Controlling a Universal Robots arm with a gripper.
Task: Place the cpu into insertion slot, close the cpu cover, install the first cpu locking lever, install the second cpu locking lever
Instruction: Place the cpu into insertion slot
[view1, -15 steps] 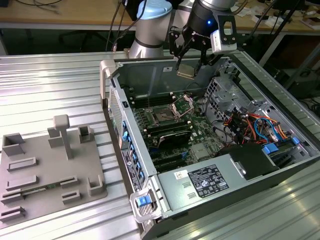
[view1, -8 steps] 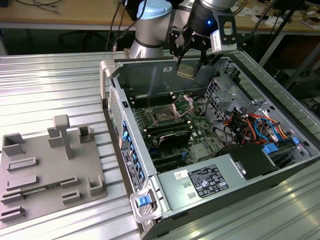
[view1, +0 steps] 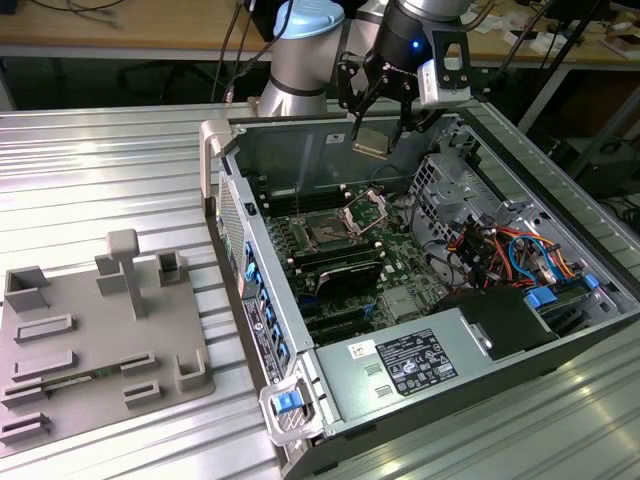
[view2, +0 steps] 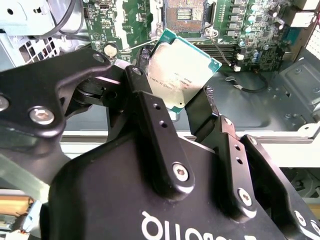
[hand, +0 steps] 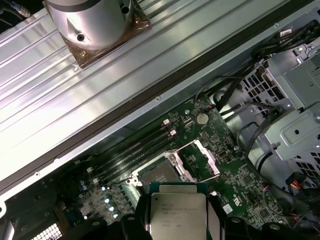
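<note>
Well above the open insertion slot (view1: 328, 232), the gripper (view1: 377, 138) tight on two edges of the cpu (view2: 182, 70), clear air around.

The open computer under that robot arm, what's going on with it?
A robot arm's gripper holds the cpu, pinched by its edges between two black fingers, in the air above the open computer case. Below it on the motherboard, the insertion slot sits empty, and the cpu cover stands tilted up on its hinge beside it. So the chip is not yet in place.
</note>
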